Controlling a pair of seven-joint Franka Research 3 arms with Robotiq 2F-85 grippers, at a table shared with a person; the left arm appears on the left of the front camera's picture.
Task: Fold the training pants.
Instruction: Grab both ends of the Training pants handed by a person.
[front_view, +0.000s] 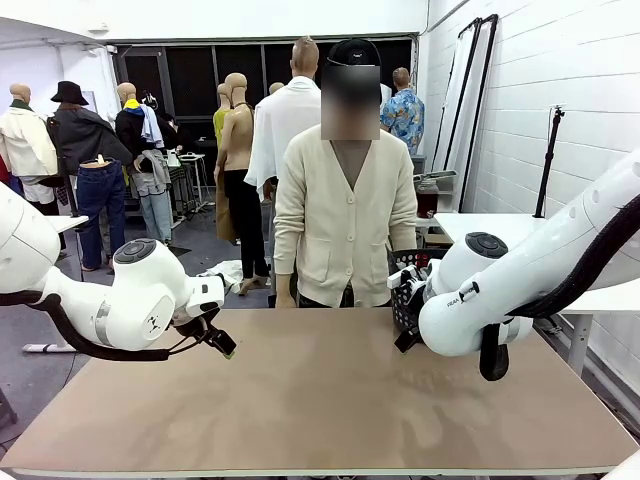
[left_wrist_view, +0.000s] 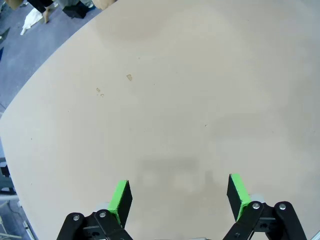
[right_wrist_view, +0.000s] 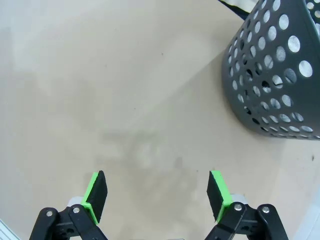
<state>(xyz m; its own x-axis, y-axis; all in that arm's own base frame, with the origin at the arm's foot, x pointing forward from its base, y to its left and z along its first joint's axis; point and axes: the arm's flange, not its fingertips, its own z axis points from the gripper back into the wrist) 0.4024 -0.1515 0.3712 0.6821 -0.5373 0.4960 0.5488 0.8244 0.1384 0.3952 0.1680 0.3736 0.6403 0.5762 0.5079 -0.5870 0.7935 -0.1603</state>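
Observation:
The training pants are out of view. My left gripper (front_view: 226, 346) hangs low over the left side of the bare tan table (front_view: 320, 410); in the left wrist view the gripper (left_wrist_view: 180, 194) is open, with only tabletop between its green pads (left_wrist_view: 121, 199). My right gripper (right_wrist_view: 157, 192) is open too, above bare table, with a dark grey perforated basket (right_wrist_view: 275, 75) just ahead and to one side of it.
A person in a cream cardigan (front_view: 345, 225) stands at the far edge of the table, hands down. The grey basket (front_view: 408, 285) sits at the table's far right, partly behind my right arm (front_view: 490, 300). A white table (front_view: 500, 228) stands beyond on the right.

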